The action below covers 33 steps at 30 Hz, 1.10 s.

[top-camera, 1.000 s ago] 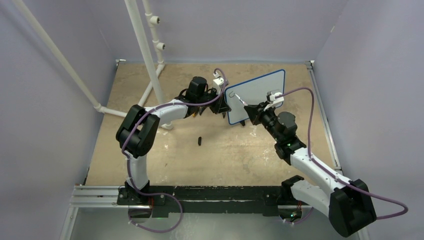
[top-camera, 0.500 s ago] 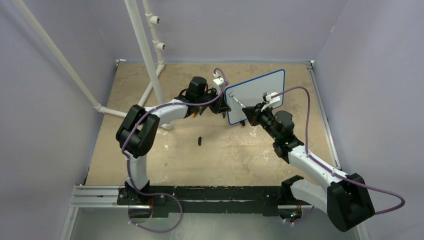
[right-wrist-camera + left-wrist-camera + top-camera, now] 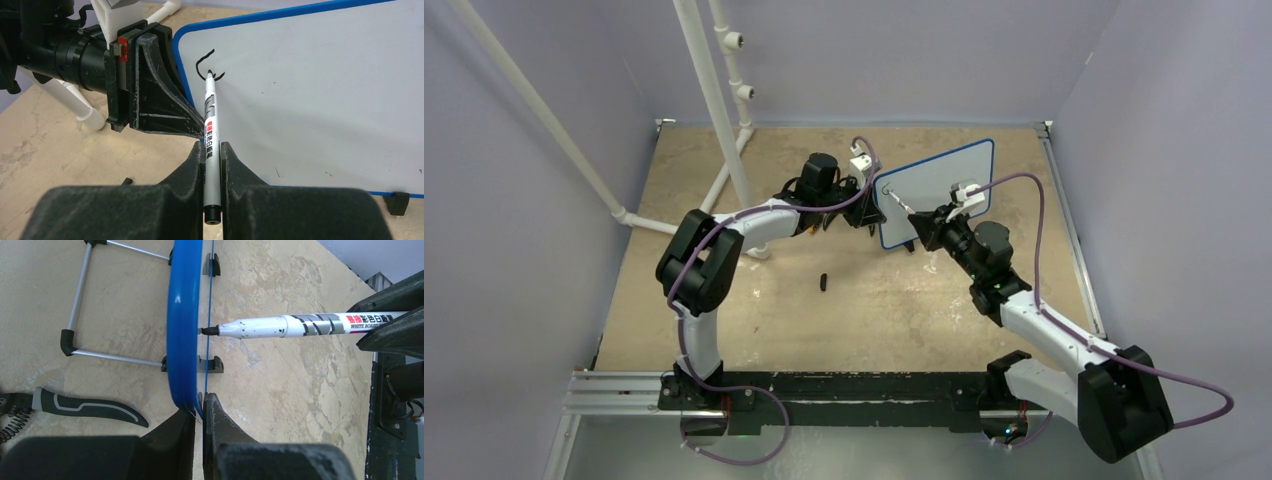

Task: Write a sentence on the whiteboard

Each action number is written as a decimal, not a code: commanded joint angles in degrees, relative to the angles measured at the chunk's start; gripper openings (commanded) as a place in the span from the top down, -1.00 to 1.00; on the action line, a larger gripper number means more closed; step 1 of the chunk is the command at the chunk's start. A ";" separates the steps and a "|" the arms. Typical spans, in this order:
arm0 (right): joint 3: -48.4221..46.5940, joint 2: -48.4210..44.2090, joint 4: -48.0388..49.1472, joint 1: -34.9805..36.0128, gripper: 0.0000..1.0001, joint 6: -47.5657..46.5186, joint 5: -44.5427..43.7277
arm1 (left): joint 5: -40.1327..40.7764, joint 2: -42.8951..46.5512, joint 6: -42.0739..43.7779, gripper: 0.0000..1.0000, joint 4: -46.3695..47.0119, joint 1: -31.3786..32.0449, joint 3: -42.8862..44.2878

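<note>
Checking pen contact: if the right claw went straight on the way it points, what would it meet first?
The whiteboard: the marker in the right claw seems to touch its face, beside the black stroke.

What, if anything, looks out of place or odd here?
Nothing spilled or broken. A small dark object, perhaps a pen cap, lies loose near the middle of the table. The whiteboard shows two faint stray specks near its lower edge, away from the written stroke.

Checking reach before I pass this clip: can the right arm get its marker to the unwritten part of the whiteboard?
Probably yes. The marker tip touches the whiteboard by its first stroke; the face beyond lies bare, and the left jaws clamp only the edge.
</note>
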<state>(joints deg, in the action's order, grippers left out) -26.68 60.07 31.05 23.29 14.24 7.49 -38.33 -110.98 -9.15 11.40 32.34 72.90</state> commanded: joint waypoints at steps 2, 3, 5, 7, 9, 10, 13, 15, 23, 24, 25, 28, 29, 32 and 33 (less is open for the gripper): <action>-2.67 0.59 2.38 0.00 1.00 -0.63 -1.26 | -1.14 1.21 1.04 1.00 -1.35 0.09 1.37; -2.74 0.57 2.13 0.00 1.00 -0.50 -2.08 | -1.13 1.28 1.01 1.00 -1.38 0.09 1.36; -2.88 0.49 1.55 0.00 1.00 -0.28 -3.68 | -0.98 1.26 1.05 1.00 -1.30 0.09 1.40; -2.75 0.20 1.24 0.00 1.00 -0.06 -5.15 | -1.01 1.26 1.03 1.00 -1.44 0.08 1.39; -2.51 -0.18 1.13 0.00 1.00 0.24 -6.30 | -0.99 1.34 1.06 1.00 -1.46 0.09 1.38; -2.42 -0.36 1.06 0.00 1.00 0.26 -6.53 | -0.99 1.33 1.06 1.00 -1.47 0.05 1.44; -2.42 -0.57 0.71 0.00 1.00 0.35 -7.27 | -0.99 1.33 1.06 1.00 -1.42 0.07 1.47; -2.42 -0.72 0.50 0.00 1.00 0.35 -7.31 | -1.13 1.30 1.06 1.00 -1.39 0.08 1.45; -1.18 -3.09 1.59 0.00 1.00 -0.25 -4.40 | -0.86 1.36 0.97 1.00 -1.44 0.09 1.53; -0.99 -3.39 1.76 0.00 1.00 -0.33 -3.99 | -0.83 1.30 0.92 1.00 -1.39 0.09 1.54; -0.86 -3.61 1.75 0.02 1.00 -0.43 -3.61 | -0.78 1.37 0.92 1.00 -1.40 0.09 1.56; -0.88 -3.55 1.75 0.01 1.00 -0.53 -3.03 | -0.82 1.33 0.82 1.00 -1.41 0.07 1.60; -0.89 -3.42 1.74 0.00 1.00 -0.57 -2.94 | -0.80 1.37 0.86 1.00 -1.43 0.07 1.55; -1.07 -2.69 1.82 0.03 1.00 -0.62 -2.43 | -0.87 1.37 0.80 1.00 -1.42 0.07 1.54; -1.17 -2.40 1.76 0.04 1.00 -0.69 -2.32 | -0.86 1.37 0.78 1.00 -1.40 0.05 1.56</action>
<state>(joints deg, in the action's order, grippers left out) -26.81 57.36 30.89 23.33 14.41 4.10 -38.33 -110.98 -9.17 11.18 32.34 72.99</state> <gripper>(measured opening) 0.104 0.049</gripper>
